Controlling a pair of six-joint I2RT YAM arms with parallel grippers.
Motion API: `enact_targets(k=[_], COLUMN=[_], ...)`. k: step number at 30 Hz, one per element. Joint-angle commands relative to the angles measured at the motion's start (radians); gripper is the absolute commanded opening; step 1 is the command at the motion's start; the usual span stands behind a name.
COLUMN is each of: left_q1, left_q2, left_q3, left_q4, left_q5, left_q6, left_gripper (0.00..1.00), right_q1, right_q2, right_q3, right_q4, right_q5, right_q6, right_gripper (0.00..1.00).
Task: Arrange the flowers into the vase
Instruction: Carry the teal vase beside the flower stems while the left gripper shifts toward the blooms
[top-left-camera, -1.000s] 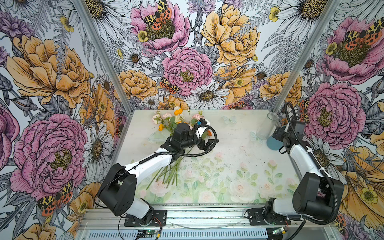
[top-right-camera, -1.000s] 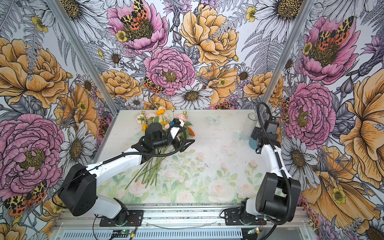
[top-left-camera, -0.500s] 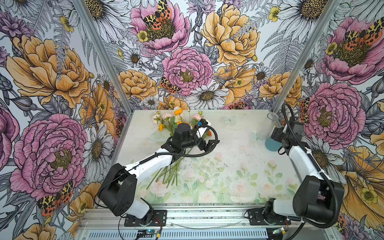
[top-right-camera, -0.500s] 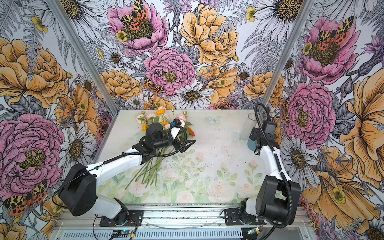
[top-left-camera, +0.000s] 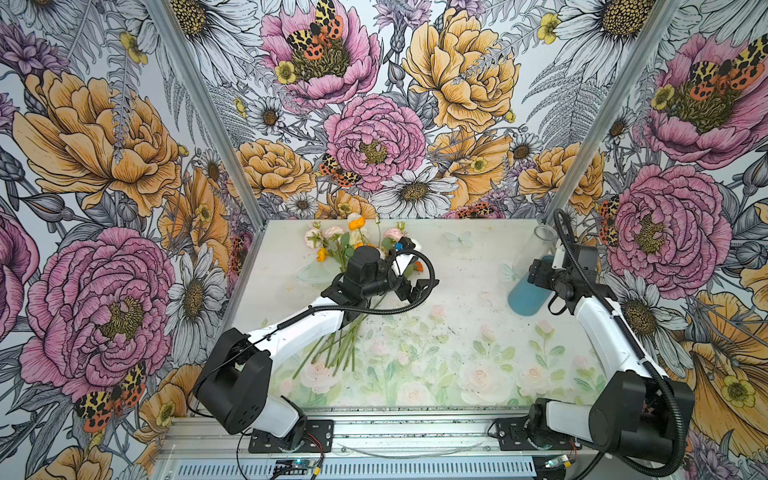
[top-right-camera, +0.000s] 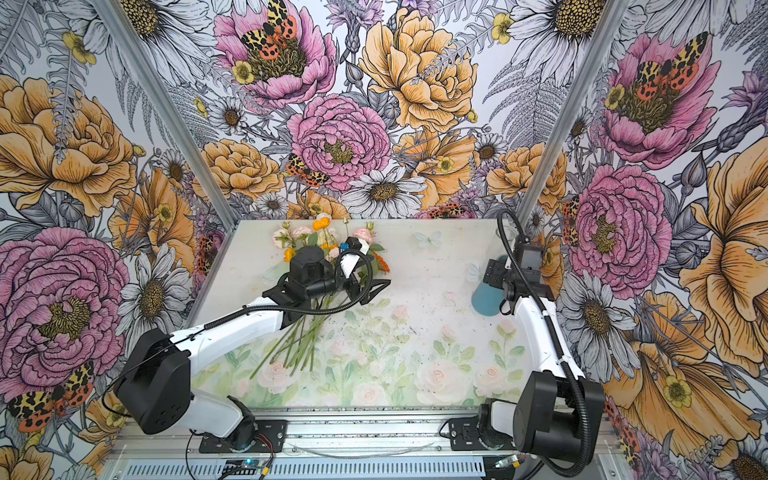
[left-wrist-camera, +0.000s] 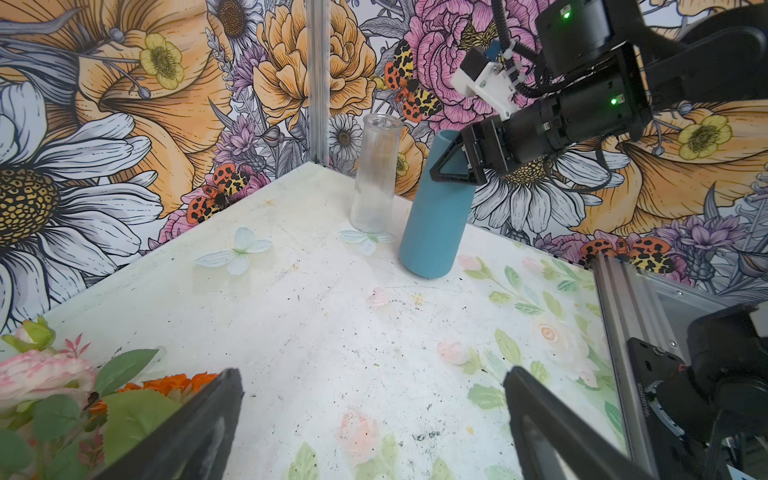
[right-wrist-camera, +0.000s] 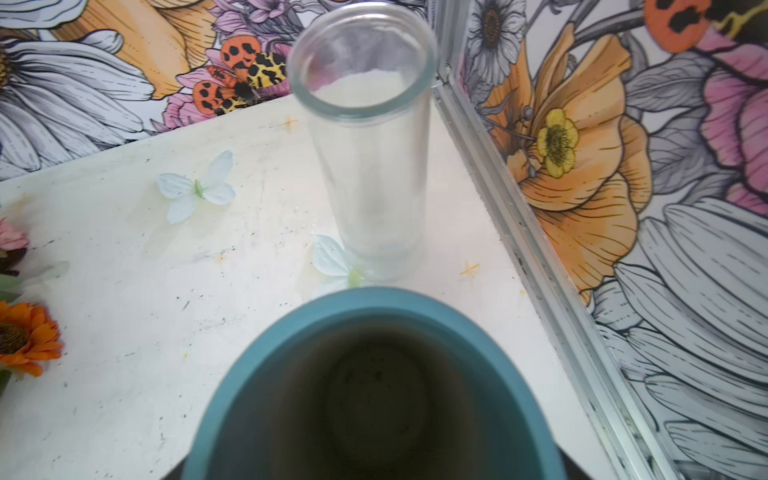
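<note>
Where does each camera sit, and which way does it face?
Top views: high over the front, looking down at the table; both arms show.
Left wrist: low by the flowers, facing blue vase and glass vase; left gripper and right gripper show.
Right wrist: above the blue vase's mouth, facing the back corner; no fingers clear.
Shared: both wrist views show both vases.

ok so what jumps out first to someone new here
The giant pink and orange wallpaper blooms cover every wall. At the far left of the table lies a bunch of flowers under the left arm; at the right, the right end effector grips a tilted blue vase beside a glass cylinder.
</note>
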Motion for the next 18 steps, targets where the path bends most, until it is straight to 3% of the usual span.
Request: enact_targets(k=[1,13,18], left_q1=[0.018,0.094,0.153], left_q2=[-0.029,-0.04,-0.009], left_q3=[0.029,0.072,0.177], left_q4=[0.019,-0.086,-0.25], left_q5=[0.0,-0.059,-0.076], left_q6=[-0.005,-0.005,-0.041], left_gripper=[0.99,0.99,0.99], right_q1=[0.086,0.478,0.59], right_q2=[-0.076,-0.003,0.027], right_q3=[0.064,0.155,0.182], right_q4=[0.122,0.134,0.129], right_q5=[-0.09,-0.179,-0.213], right_q6=[0.004,-0.048,-0.042], right_gripper=[0.54,0.53,0.53])
